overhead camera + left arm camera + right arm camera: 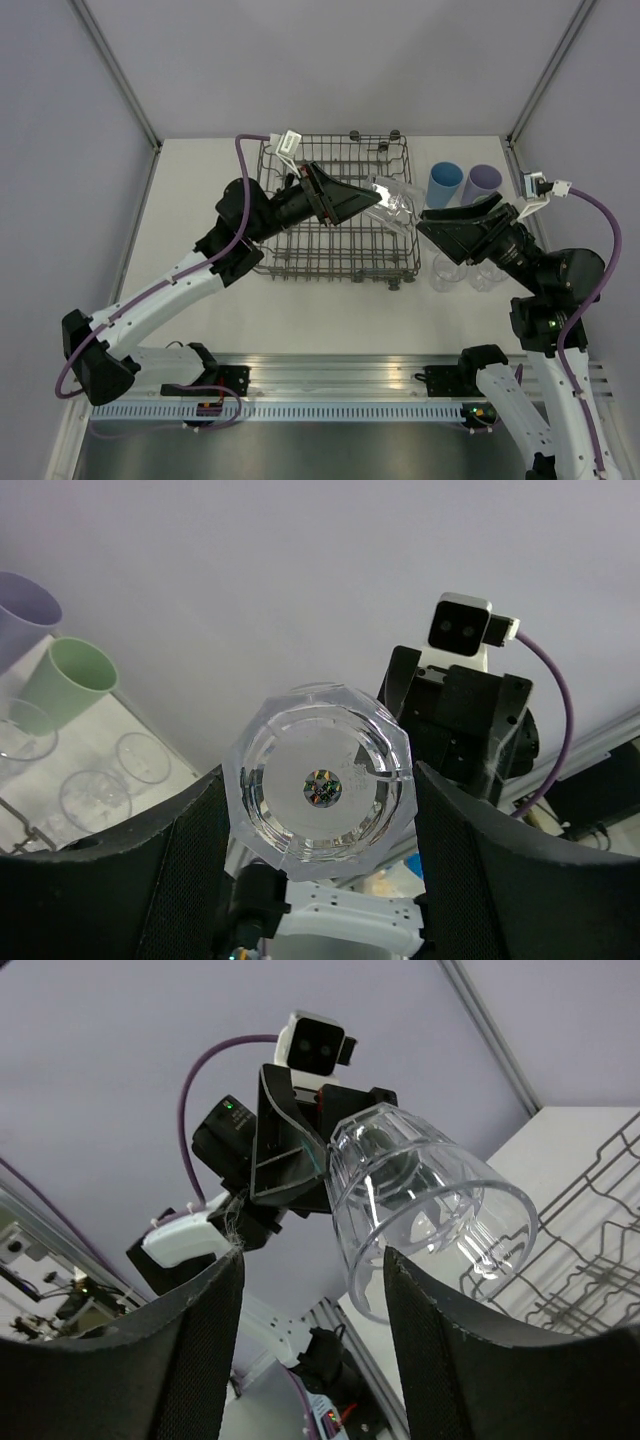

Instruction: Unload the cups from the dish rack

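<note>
My left gripper [374, 197] is shut on the base of a clear cup [396, 200], held on its side above the right end of the dish rack [300, 252]. From the left wrist, the cup's faceted base [318, 785] sits squeezed between the two black fingers [160, 880]. My right gripper [440, 216] is open at the cup's mouth. Its wrist view shows the cup [430, 1210] with its rim reaching in between the fingers, close to the right finger [460, 1360]. Blue [445, 183] and lavender [481, 183] cups and three clear cups [447, 272] stand on the table right of the rack.
A light green cup [70, 680] stands by the lavender cup [20, 605], with clear cups [95, 800] close by. The rack's wire tines [590, 1250] lie below the held cup. Enclosure walls and posts close in the back and both sides.
</note>
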Motion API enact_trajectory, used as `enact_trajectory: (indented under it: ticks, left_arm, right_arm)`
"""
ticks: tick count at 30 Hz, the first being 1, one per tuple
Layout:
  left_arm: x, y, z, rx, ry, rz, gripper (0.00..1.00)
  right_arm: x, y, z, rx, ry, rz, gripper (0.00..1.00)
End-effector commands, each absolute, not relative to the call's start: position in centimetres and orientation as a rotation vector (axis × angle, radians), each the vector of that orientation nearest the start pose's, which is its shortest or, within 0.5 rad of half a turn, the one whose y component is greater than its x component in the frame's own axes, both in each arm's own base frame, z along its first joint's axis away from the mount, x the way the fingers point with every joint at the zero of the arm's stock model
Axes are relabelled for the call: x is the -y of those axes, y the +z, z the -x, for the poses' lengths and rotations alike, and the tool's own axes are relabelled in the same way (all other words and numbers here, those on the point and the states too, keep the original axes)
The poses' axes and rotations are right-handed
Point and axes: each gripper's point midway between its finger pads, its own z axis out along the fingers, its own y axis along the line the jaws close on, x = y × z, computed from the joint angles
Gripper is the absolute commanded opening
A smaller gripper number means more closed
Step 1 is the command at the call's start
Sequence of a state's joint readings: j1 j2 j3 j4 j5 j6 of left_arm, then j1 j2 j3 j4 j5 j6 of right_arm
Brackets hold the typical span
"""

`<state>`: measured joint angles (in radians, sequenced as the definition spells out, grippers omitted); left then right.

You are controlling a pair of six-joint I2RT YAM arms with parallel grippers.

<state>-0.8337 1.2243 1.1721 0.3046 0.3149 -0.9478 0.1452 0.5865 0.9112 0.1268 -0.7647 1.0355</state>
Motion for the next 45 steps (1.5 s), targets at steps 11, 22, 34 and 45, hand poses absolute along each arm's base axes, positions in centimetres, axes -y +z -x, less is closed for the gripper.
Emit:
enact_trajectory:
  ticks: [11,22,34,45]
  left_arm:
    - [36.7,46.6,-18.9,-1.430,-1.897,-0.231,0.02]
    - [38.0,45.3,-19.4,-1.470,-1.881,-0.275,0.07]
    - [33.5,39.4,-24.9,-1.689,-1.245,-0.147,1.00]
    - [27.3,35.1,-25.1,-1.764,-0.884,-0.149,1.00]
  right_arm:
    - [-17.8,46.6,-16.0,-1.348,1.513,0.203,0.43]
    - [-17.8,45.5,-16.0,-1.427,1.468,0.200,0.00]
    - [-11.4,39.4,-16.6,-1.881,0.754,0.117,0.00]
    - [-7.3,28.1,-16.0,-2.344,0.335,0.048,0.00]
